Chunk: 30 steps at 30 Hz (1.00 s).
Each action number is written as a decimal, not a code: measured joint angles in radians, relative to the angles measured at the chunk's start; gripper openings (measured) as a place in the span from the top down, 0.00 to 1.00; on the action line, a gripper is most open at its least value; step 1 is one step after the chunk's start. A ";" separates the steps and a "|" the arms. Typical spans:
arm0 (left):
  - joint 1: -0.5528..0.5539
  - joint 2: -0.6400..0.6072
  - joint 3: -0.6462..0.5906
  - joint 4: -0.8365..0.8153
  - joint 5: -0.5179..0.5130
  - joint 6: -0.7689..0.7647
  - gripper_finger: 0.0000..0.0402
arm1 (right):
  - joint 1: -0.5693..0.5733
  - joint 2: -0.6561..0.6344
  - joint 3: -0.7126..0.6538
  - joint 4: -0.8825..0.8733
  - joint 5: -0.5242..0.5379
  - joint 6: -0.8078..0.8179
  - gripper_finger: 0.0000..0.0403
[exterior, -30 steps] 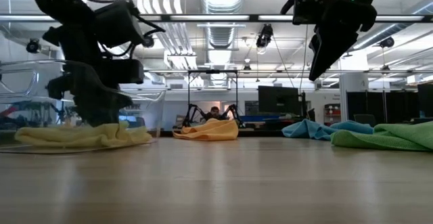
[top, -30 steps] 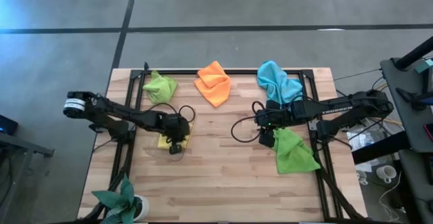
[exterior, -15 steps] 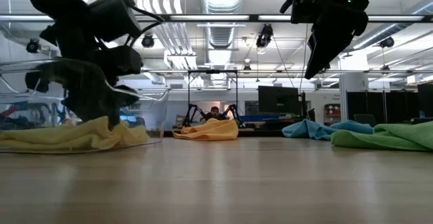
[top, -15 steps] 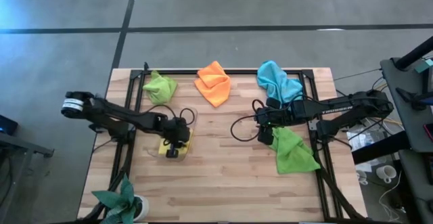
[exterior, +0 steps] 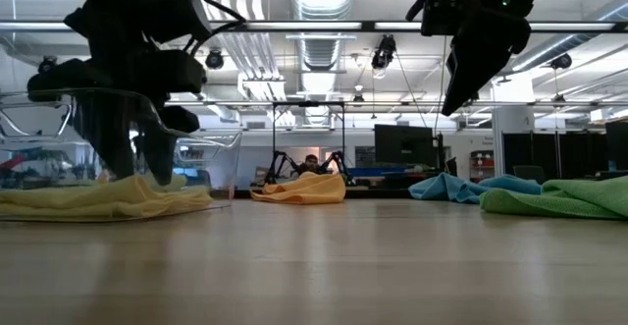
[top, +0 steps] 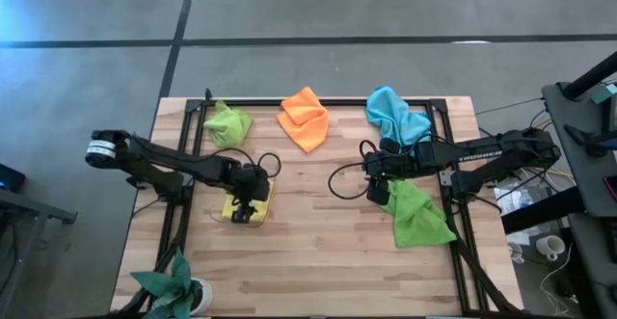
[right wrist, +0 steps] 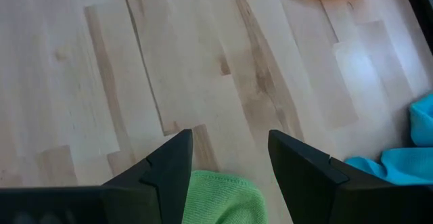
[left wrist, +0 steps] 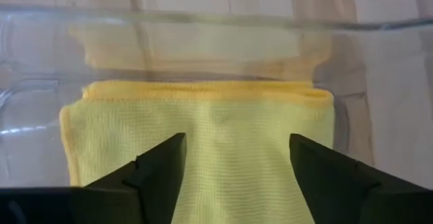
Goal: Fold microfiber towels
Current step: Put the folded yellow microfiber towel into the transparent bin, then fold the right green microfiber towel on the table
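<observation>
Fingers (left wrist: 159, 170) of the left gripper (top: 244, 210) stand wide apart with nothing between them, poised over the folded yellow towel (top: 247, 199); fingers (right wrist: 169, 166) of the right gripper (top: 379, 192) are also spread and empty. High view: taking the yellow towel as landmark, the left gripper sits directly above it on the counter (top: 308, 252); the lime green towel (top: 228, 123) lies behind it toward the far edge, the orange towel (top: 305, 117) further along that edge, the light blue towel (top: 395, 115) beyond that, and the darker green towel (top: 418, 215) well apart on the opposite side, with the right gripper at its near corner. A potted plant (top: 174, 285) stands at the front corner nearest the yellow towel. Low view: the yellow towel (exterior: 103, 198) lies flat and layered under the left gripper (exterior: 128, 163); the right gripper (exterior: 461, 94) hangs clear above the counter. Left wrist view: the towel's edges line up neatly, inside what looks like a clear tray (left wrist: 379, 82), probably a fixed spot for finished cloths. Right wrist view: a corner of the darker green towel (right wrist: 226, 197) shows between the fingers, likely the next cloth for folding.
</observation>
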 joint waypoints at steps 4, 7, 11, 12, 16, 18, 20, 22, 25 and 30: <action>-0.011 0.035 -0.034 0.076 -0.001 -0.002 0.36 | 0.000 0.000 0.000 0.003 0.001 0.000 0.52; -0.019 0.064 -0.041 0.141 0.001 -0.026 0.36 | 0.000 0.000 0.000 0.003 0.001 0.000 0.52; -0.052 0.069 -0.041 0.128 0.033 -0.026 0.36 | -0.002 0.000 0.000 0.000 0.001 0.000 0.52; -0.062 0.063 -0.040 0.111 0.038 -0.026 0.36 | -0.002 0.000 0.000 0.000 0.001 0.000 0.52; -0.075 0.017 -0.021 0.054 0.040 -0.037 0.36 | -0.011 0.000 0.000 0.001 0.001 -0.001 0.52; -0.075 -0.015 -0.011 0.069 0.037 -0.076 0.36 | -0.018 0.000 0.000 0.002 0.001 -0.003 0.52; -0.075 -0.046 -0.006 0.075 0.052 -0.106 0.36 | -0.024 0.000 0.000 0.005 0.001 -0.007 0.52; -0.075 -0.077 -0.006 0.059 0.064 -0.138 0.36 | -0.030 0.003 -0.001 0.042 0.017 -0.003 0.52; -0.071 -0.145 -0.006 0.025 0.064 -0.200 0.36 | -0.041 0.039 -0.003 0.135 0.025 -0.006 0.52; -0.066 -0.320 -0.023 0.070 -0.042 -0.259 0.36 | -0.046 0.152 0.007 0.208 -0.011 -0.140 0.52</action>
